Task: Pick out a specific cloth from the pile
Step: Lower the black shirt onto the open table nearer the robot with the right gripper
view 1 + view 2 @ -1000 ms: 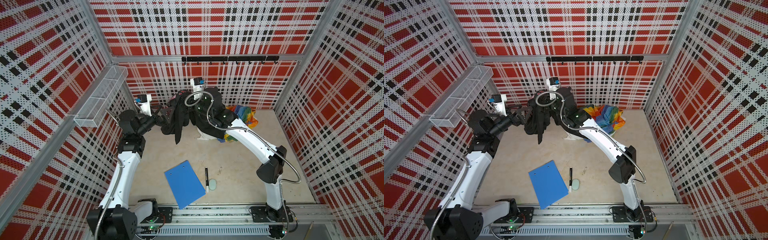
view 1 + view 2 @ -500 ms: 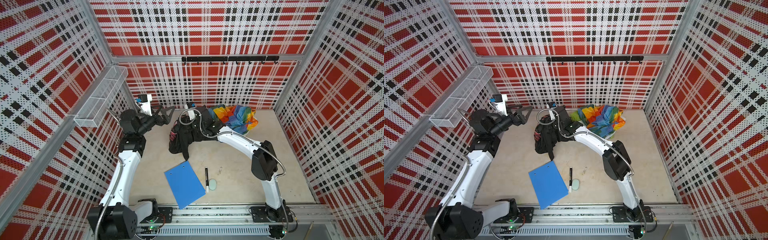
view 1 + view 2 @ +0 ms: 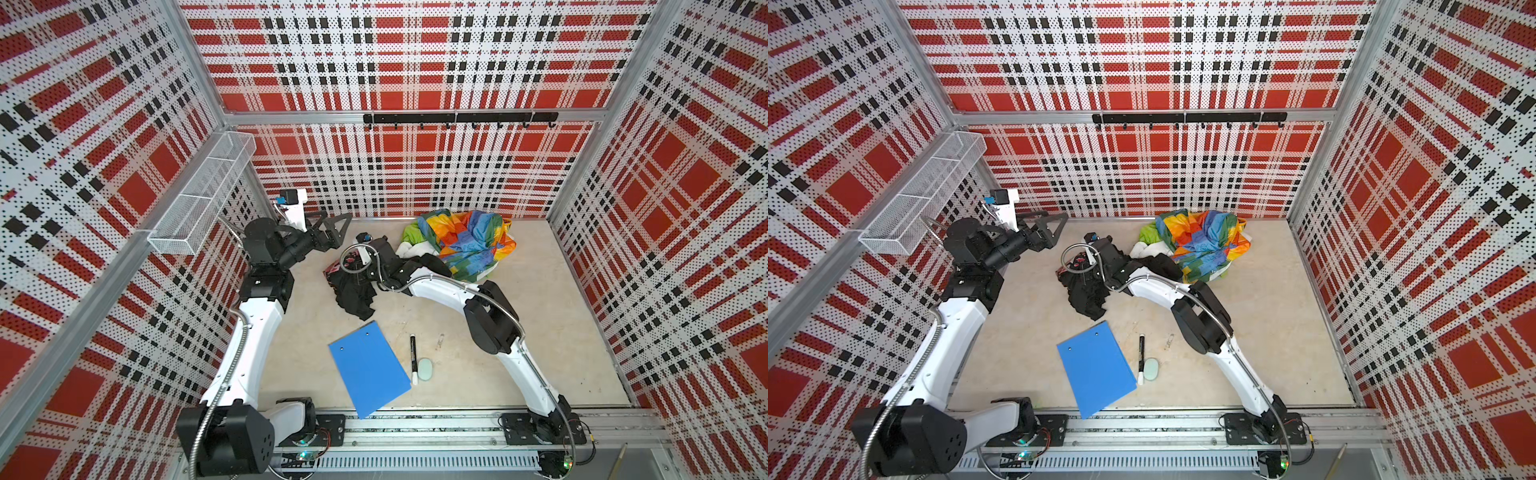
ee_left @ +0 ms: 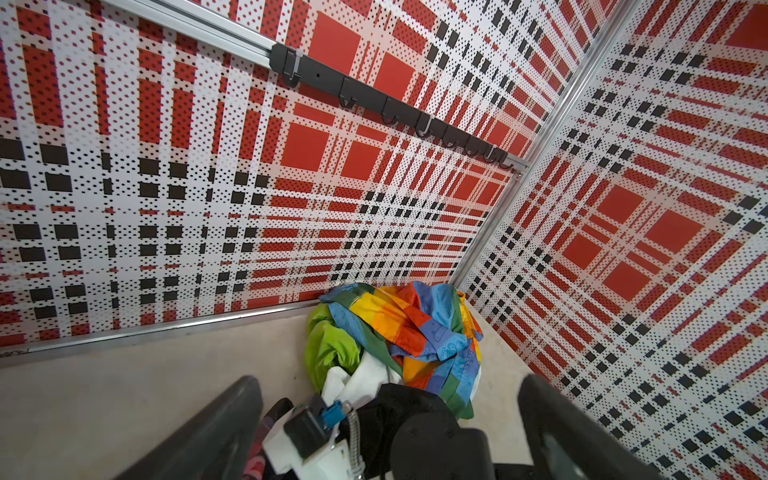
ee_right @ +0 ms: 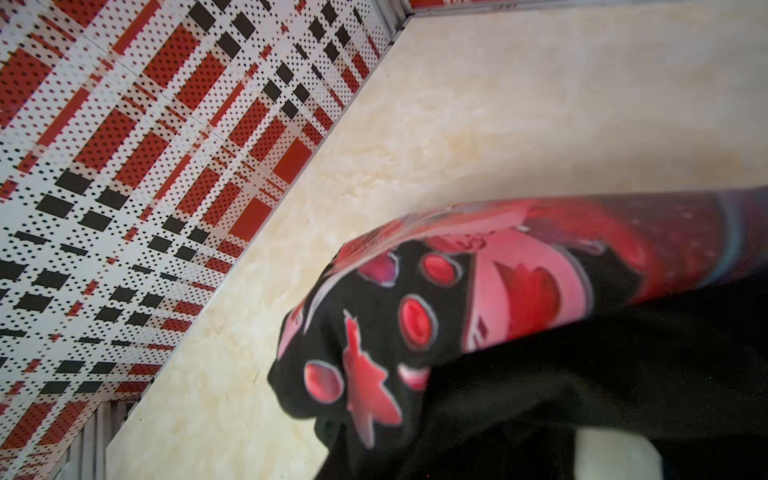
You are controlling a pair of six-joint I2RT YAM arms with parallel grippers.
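— Cloth (image 3: 353, 291) first. Where is the black one with the pink patch?
— Lying on the table (image 3: 540, 332), just beside the pile (image 3: 465, 245). One black end touches the pile.
— Why is it all bunched up?
— I think the right gripper (image 3: 356, 268) has it. Its jaws are pressed together, deep in the folds, so it can pull the cloth away.
— And the left gripper (image 3: 338, 230)?
— Jaws spread wide, holding nothing, up near the cloth. Maybe it waits to help.
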